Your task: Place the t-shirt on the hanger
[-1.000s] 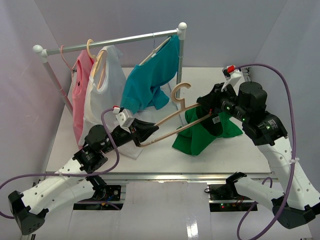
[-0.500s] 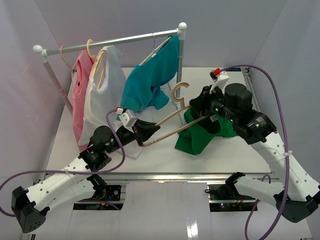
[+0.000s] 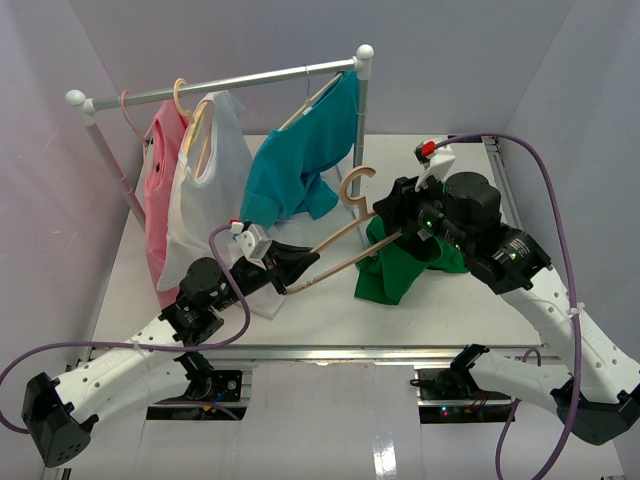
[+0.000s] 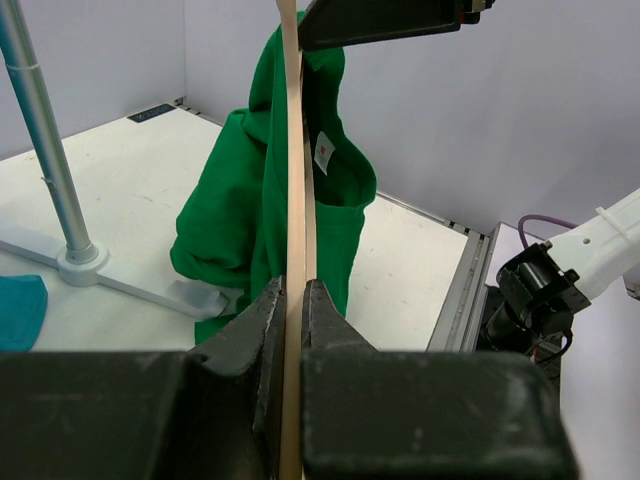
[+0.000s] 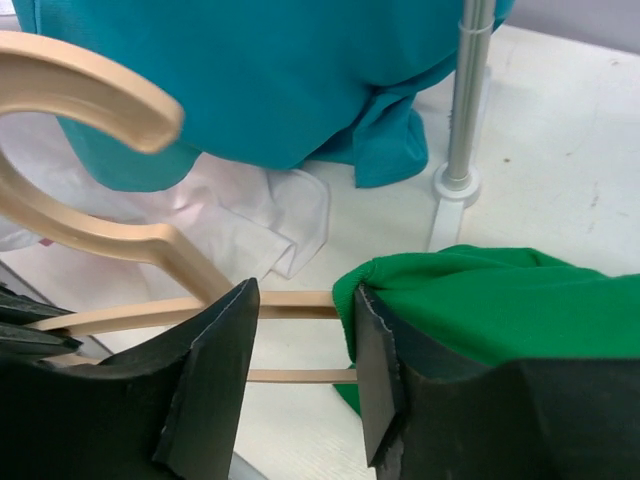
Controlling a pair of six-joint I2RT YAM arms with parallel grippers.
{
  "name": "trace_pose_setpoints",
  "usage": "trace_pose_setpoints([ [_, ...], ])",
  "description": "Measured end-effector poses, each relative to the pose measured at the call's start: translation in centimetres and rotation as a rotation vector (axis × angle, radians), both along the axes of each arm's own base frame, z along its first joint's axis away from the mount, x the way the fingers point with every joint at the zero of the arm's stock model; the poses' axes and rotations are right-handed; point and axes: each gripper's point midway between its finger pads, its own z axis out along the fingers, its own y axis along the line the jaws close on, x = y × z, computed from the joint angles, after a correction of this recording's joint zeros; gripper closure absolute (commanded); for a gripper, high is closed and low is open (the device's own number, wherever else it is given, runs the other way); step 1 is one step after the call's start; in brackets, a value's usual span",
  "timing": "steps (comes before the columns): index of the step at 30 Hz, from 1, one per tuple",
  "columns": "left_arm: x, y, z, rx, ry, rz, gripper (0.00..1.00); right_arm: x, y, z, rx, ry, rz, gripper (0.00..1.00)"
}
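The beige hanger slants over the table with its hook up. My left gripper is shut on its lower end, and in the left wrist view the jaws clamp the thin wooden arm. The green t-shirt hangs bunched over the hanger's far arm and down to the table. My right gripper sits at that arm. In the right wrist view it stands open, astride the hanger's arm, and the t-shirt's hem lies over its right finger.
A clothes rack crosses the back left, carrying a pink shirt, a white shirt and a teal shirt. Its post stands just behind the hanger's hook. Purple walls close in on both sides.
The right gripper has gone from shut to open. The right arm has moved left along the hanger, and the green t-shirt has slid with it. The left arm has shifted slightly right.
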Motion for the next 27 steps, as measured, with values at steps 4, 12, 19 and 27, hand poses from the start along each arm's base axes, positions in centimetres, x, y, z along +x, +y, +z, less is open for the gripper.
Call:
trace_pose_setpoints([
  [4, -0.3, 0.3, 0.4, -0.025, -0.019, -0.001, 1.0, 0.0, -1.1, 0.9, -0.022, -0.058, -0.023, 0.48],
  [12, -0.4, 0.4, 0.2, -0.04, -0.016, -0.004, 1.0, 0.6, -1.4, 0.8, -0.092, -0.11, -0.021, 0.84],
  [19, 0.1, 0.2, -0.7, -0.03, 0.007, 0.013, 1.0, 2.0, -0.7, -0.8, -0.185, -0.11, -0.033, 0.91],
  [27, 0.4, 0.4, -1.4, -0.042, 0.004, 0.032, 1.0, 1.4, 1.8, -1.2, -0.242, -0.113, -0.026, 0.82],
])
